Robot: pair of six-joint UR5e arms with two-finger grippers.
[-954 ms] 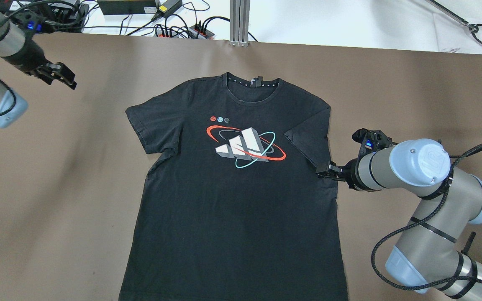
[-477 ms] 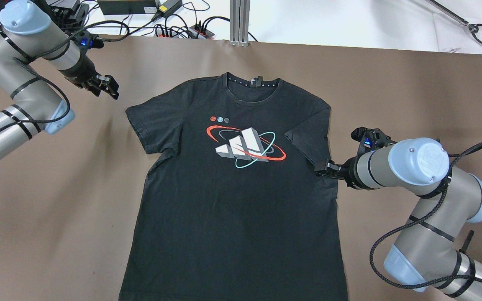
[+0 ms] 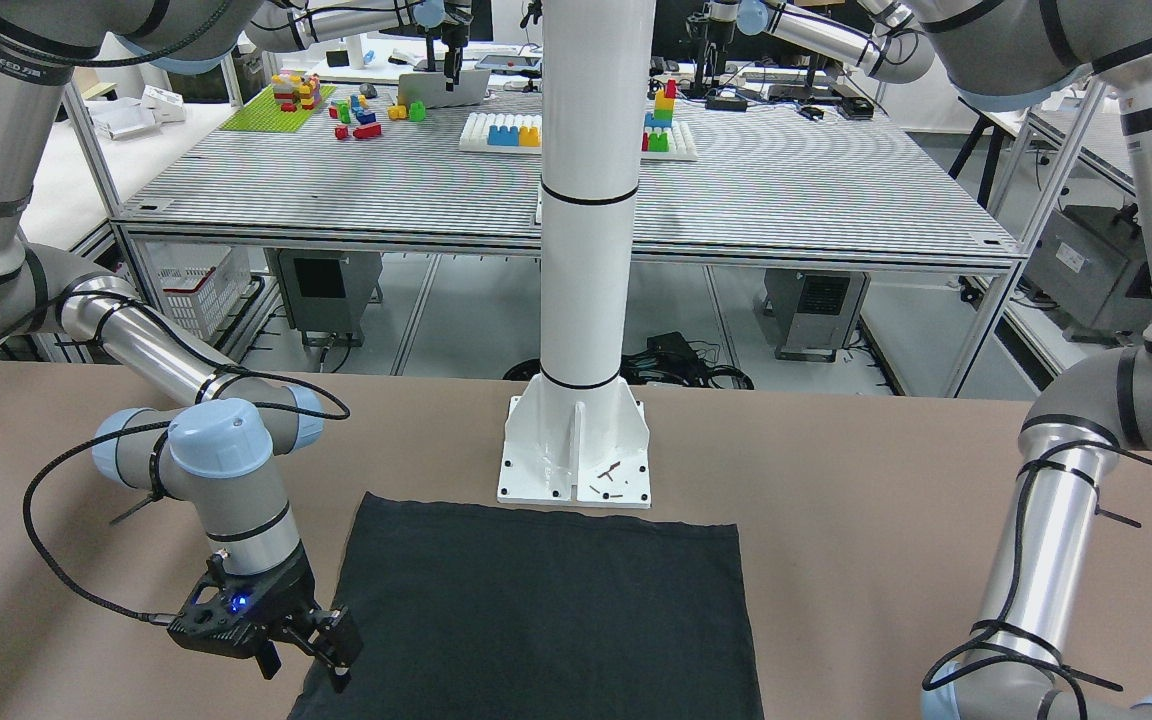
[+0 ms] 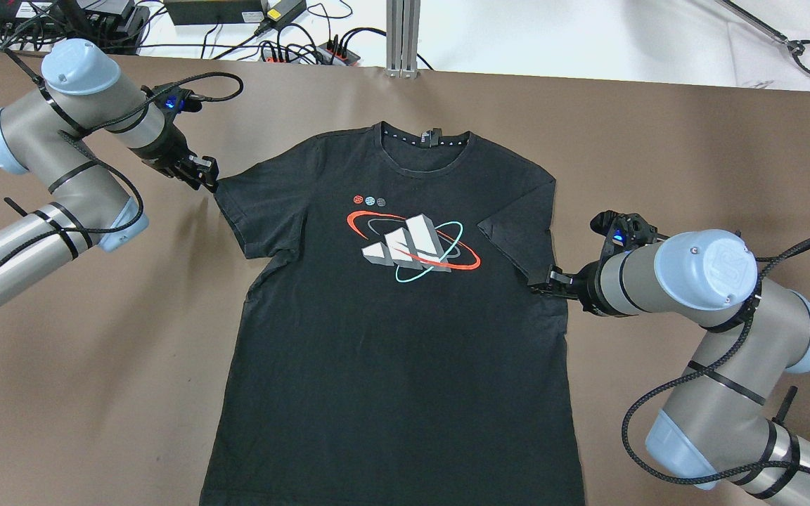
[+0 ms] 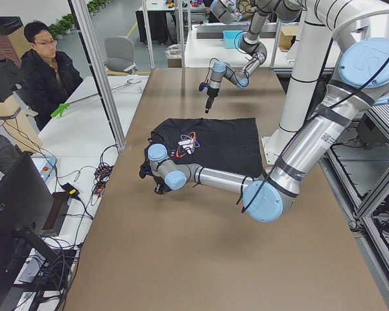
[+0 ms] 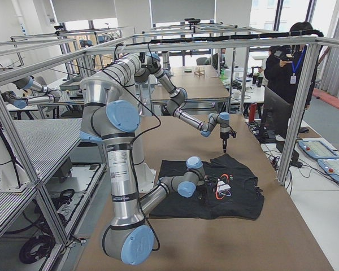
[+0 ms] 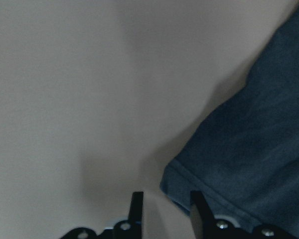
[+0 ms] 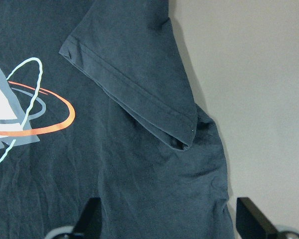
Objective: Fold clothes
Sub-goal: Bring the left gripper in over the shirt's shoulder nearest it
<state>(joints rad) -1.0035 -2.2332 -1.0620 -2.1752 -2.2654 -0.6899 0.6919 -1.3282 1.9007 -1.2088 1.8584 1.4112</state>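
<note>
A black T-shirt (image 4: 398, 337) with a red, white and teal print lies flat, face up, on the brown table, collar at the far side. Its right sleeve (image 4: 517, 235) is folded in over the chest. My left gripper (image 4: 206, 177) is low at the corner of the left sleeve (image 7: 239, 164). Its fingers (image 7: 136, 209) stand a narrow gap apart, with the hem corner just ahead of them. My right gripper (image 4: 542, 284) is open wide over the shirt's side seam (image 8: 199, 164), just below the folded sleeve. It also shows in the front-facing view (image 3: 308, 650), at the shirt's edge (image 3: 546, 600).
The white pillar's base plate (image 3: 576, 455) stands at the shirt's hem. Cables and power strips (image 4: 292, 42) and an aluminium post (image 4: 403, 35) line the far edge. A person (image 5: 45, 65) sits beside the table.
My left arm has swung in from the far left and come down to the left sleeve's corner. The right gripper has barely moved. The shirt lies as before.
</note>
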